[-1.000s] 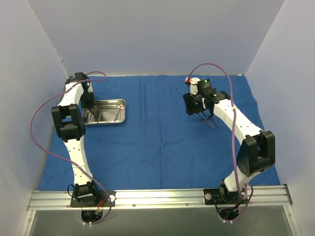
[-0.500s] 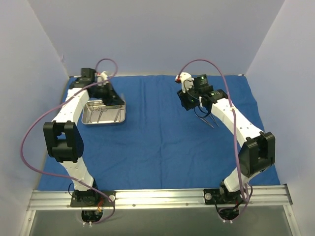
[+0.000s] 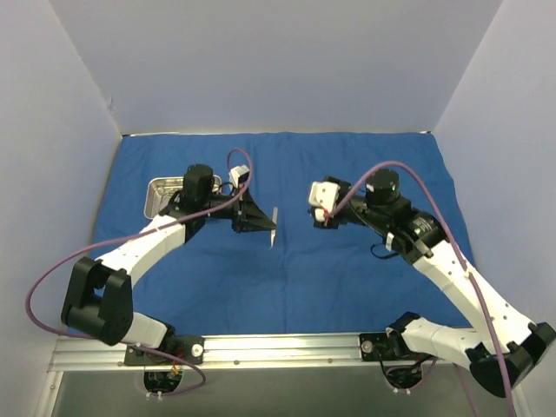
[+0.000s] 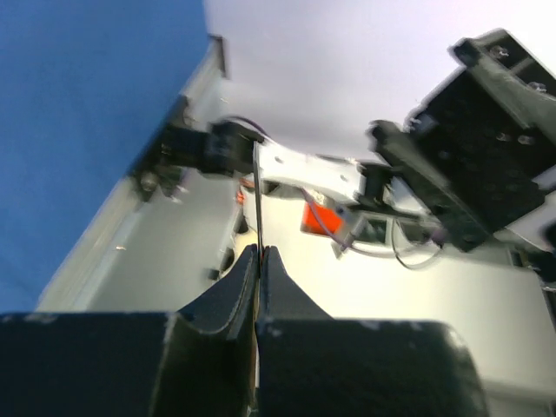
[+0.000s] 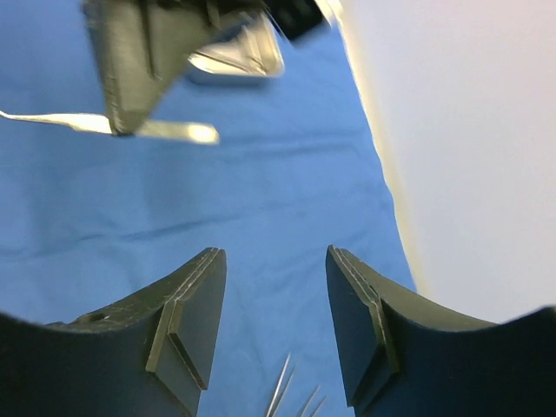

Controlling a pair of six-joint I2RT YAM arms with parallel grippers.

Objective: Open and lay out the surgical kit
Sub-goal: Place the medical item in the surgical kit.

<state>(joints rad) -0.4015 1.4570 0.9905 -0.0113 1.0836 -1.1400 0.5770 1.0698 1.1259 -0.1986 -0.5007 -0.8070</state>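
The royal-blue cloth (image 3: 287, 278) lies spread over the table. The steel tray (image 3: 159, 193) stands at the back left, partly hidden by my left arm; it also shows in the right wrist view (image 5: 248, 54). My left gripper (image 3: 263, 226) is over the middle of the cloth, shut on a thin flat silver instrument (image 3: 274, 229), seen edge-on in the left wrist view (image 4: 258, 195) between its shut jaws (image 4: 261, 254). My right gripper (image 3: 318, 214) is open and empty (image 5: 274, 256), facing the left gripper and the held instrument (image 5: 165, 129). Tips of other silver instruments (image 5: 291, 391) lie on the cloth below it.
Pale walls close in the back and both sides. A metal rail (image 3: 278, 347) with the arm bases runs along the near edge. A purple cable (image 3: 408, 174) loops above my right arm.
My left arm has swung from the tray to the middle of the cloth, carrying the silver instrument. My right arm has moved left toward it.
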